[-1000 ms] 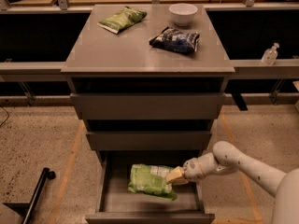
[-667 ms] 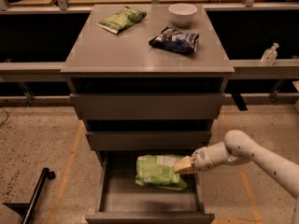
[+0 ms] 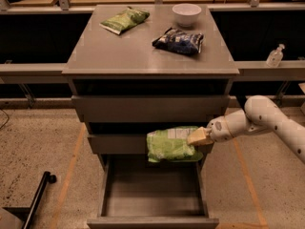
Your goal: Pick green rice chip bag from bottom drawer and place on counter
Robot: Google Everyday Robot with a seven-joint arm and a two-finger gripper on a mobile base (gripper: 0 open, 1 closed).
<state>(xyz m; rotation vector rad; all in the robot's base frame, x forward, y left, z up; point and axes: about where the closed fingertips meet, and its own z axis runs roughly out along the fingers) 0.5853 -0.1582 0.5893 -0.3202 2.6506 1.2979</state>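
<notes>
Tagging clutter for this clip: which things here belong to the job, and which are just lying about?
In the job: green rice chip bag, held by the gripper above the open bottom drawer; counter.
Lying about: darker green bag, white bowl, blue-and-white bag on the counter; clear bottle at right.

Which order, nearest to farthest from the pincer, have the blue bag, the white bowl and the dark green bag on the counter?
The pincer holds the green rice chip bag before the middle drawer.
1. blue bag, mid-right of the counter.
2. white bowl, back right.
3. dark green bag, back left.
</notes>
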